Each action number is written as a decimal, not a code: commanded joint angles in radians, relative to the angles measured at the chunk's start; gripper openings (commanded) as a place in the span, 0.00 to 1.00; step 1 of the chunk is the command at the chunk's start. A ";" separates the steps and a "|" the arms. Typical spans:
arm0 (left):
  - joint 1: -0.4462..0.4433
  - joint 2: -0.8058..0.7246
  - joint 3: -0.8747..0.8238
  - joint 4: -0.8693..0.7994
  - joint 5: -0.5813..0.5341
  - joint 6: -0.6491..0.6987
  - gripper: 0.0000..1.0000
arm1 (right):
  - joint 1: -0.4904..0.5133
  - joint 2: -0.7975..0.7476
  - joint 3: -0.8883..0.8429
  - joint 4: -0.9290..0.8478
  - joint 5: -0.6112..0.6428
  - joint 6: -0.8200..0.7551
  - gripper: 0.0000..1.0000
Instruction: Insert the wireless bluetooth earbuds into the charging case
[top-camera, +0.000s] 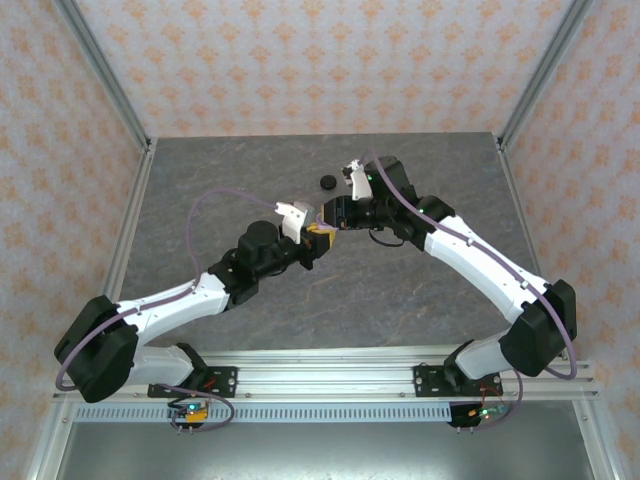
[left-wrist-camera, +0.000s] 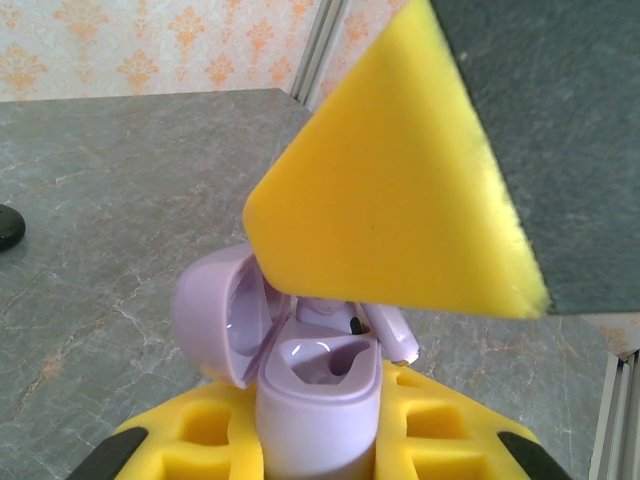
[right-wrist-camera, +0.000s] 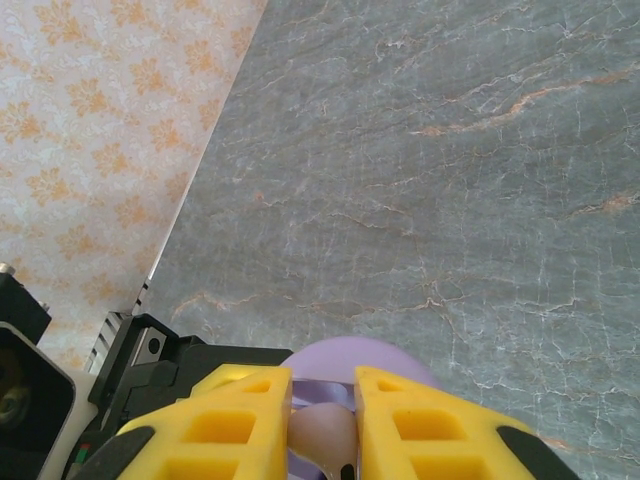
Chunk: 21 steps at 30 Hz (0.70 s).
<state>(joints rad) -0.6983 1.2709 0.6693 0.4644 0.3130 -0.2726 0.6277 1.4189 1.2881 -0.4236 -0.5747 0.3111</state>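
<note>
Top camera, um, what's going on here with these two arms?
The left claw is shut on a lavender charging case, with its lid flipped open. The right claw pinches a pale lavender earbud right at the case's mouth. Whether it is seated yet is hard to tell. One socket in the case shows empty. A black disc lies on the table farther back.

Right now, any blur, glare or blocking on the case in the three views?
Left wrist: case sharp, small glints in its wells, but a right finger looms soft-edged over it. Right wrist: table crisp, even light, earbud half hidden between fingers. Top: evenly lit, case too small to read.
</note>
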 joint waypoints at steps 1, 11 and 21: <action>0.005 0.005 0.038 0.001 -0.004 -0.011 0.12 | 0.006 -0.044 0.000 0.050 0.035 0.000 0.22; 0.005 0.024 0.047 -0.005 -0.004 -0.046 0.12 | 0.006 -0.075 -0.014 0.097 0.105 0.017 0.21; 0.003 -0.010 0.090 -0.313 -0.213 0.009 0.12 | 0.006 -0.050 -0.013 -0.037 0.334 0.001 0.22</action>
<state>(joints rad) -0.6983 1.2957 0.7166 0.3099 0.2199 -0.3050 0.6277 1.3663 1.2816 -0.3901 -0.3592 0.3214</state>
